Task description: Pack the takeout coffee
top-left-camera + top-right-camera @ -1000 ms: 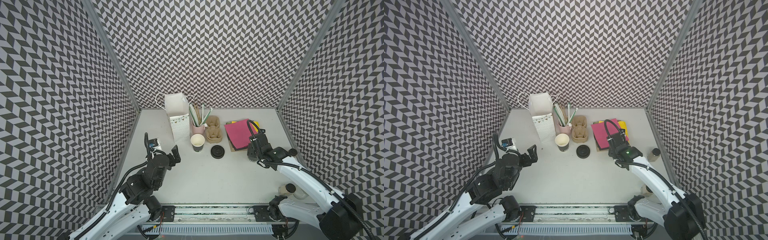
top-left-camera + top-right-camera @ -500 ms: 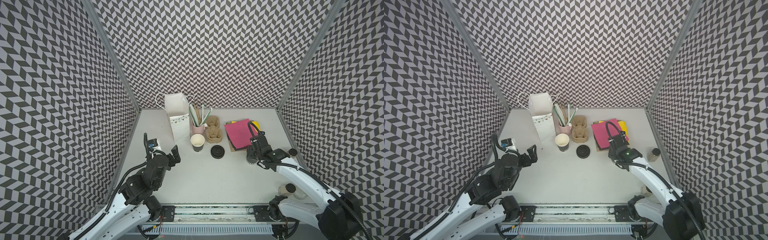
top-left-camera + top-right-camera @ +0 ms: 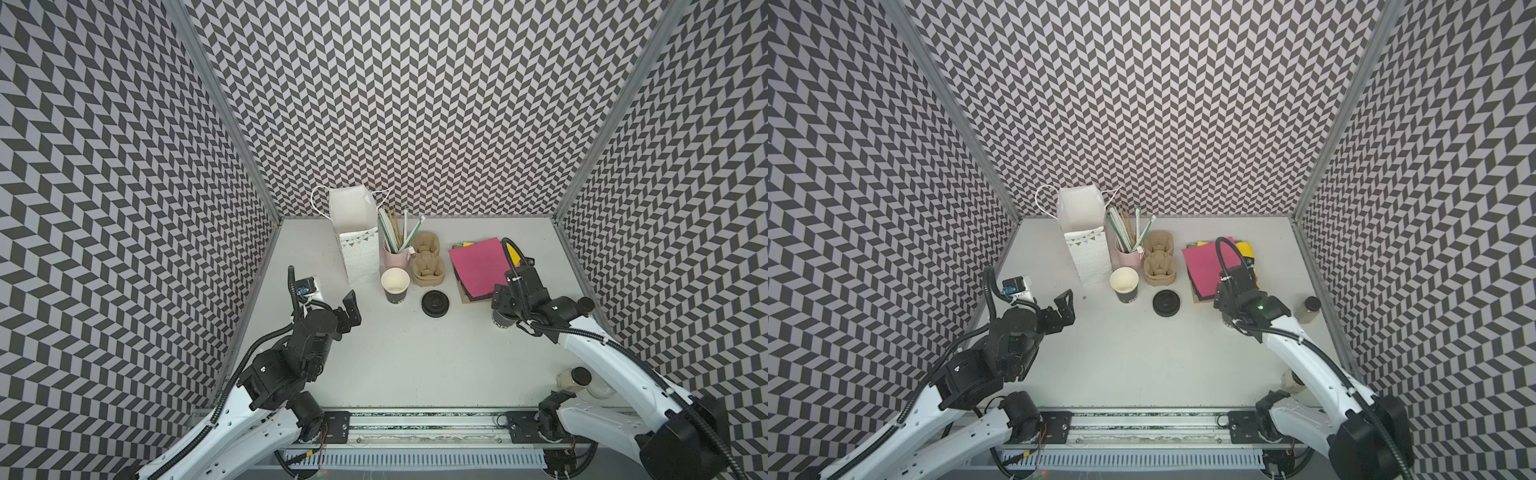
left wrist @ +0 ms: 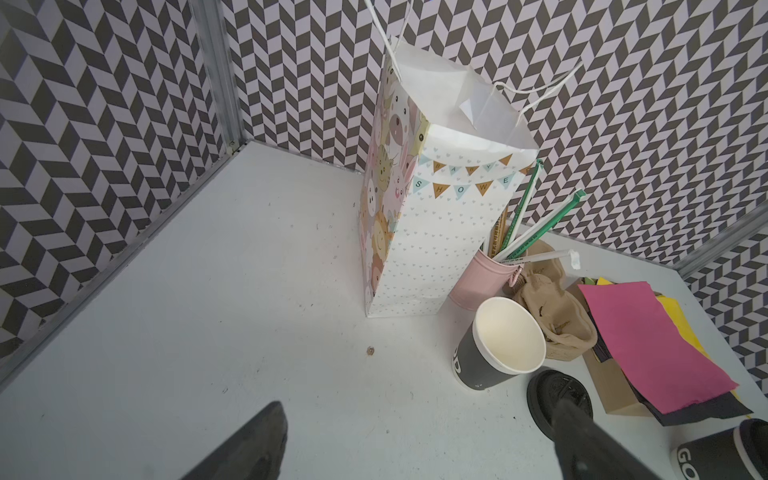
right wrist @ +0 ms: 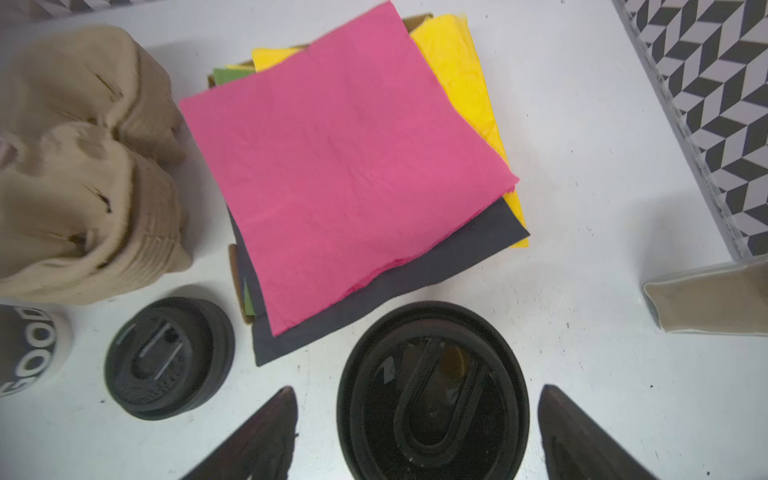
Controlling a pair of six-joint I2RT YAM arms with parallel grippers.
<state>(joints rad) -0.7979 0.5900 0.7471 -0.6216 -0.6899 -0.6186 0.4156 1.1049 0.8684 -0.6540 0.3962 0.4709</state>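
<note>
— Starting from above: where is the takeout coffee (image 3: 501,324)?

— Right of centre in both top views, upright on the table (image 3: 415,365). The right gripper (image 3: 503,311) hangs over it and hides most of it, so only a strip of dark wall shows.

— And the containers?

— Upper middle of the frame. The gift bag (image 3: 358,216) stands open with its white lining showing. Just beside it, the pink tin (image 3: 394,261) holds straws and wooden stirrers. In front of that, the lidless cup (image 3: 395,286) shows its cream inside. The loose lid (image 3: 435,304) lies near it on the table.

— The left gripper (image 3: 351,309)?

— Left of centre and aimed toward the bag, its fingers spread wide with nothing between them.

— What does the left wrist view show?

— The same spread, with both fingers (image 4: 253,444) framing bare table. The bag, tin and lidless cup stand in a row beyond them. Past the loose lid, the takeout coffee shows the letters "GO".

— And the right wrist view?

— The coffee's black domed lid is seen from straight above, with one finger (image 5: 266,432) on each side. A sliver of table shows between each finger and the lid, so the gripper is open around the cup without touching it. The napkin stack (image 5: 353,166) lies just beyond.
</note>
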